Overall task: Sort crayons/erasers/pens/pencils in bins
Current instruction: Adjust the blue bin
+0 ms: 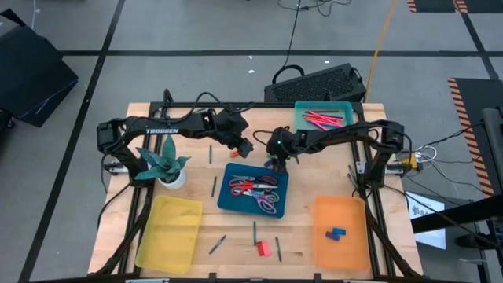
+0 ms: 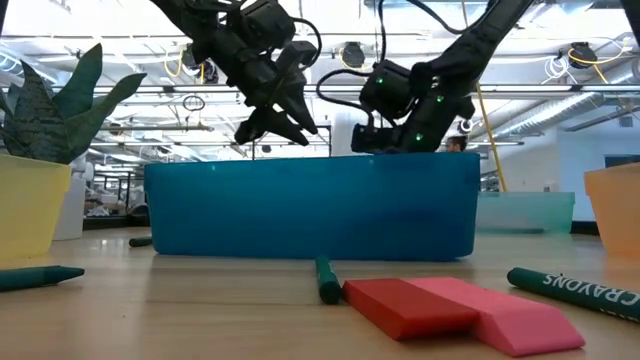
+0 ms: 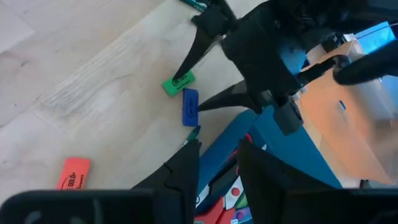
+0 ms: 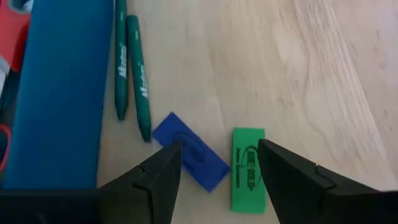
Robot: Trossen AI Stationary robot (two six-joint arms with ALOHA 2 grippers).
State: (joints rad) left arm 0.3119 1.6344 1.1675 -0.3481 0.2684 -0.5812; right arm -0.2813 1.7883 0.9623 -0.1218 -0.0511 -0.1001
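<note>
Behind the far edge of the dark blue bin (image 1: 253, 206), a green eraser (image 4: 247, 167) and a blue eraser (image 4: 189, 152) lie side by side on the table. My right gripper (image 4: 217, 158) is open and low over them: the green eraser lies between its fingers, and one fingertip is over the blue eraser. Two green crayons (image 4: 130, 68) lie beside the bin wall. My left gripper (image 1: 245, 147) hovers open and empty over the bin's far left corner. In the low view the bin (image 2: 310, 215) hides my right gripper's fingertips. My right gripper comes at the two erasers from above, its fingers pointing down, one fingertip (image 3: 181, 76) by the green eraser and the other (image 3: 202, 107) by the blue one. I cannot tell whether either fingertip touches them. Both erasers lie flat on the table.
The dark blue bin holds scissors (image 1: 263, 196). Coloured pencils lie in the teal bin (image 1: 302, 118); blue erasers lie in the orange bin (image 1: 350, 216); a yellow bin (image 1: 169, 228) is near left. A potted plant (image 1: 163, 163), red and pink erasers (image 1: 263, 248), an orange eraser (image 3: 74, 174), loose sticks (image 1: 254, 230).
</note>
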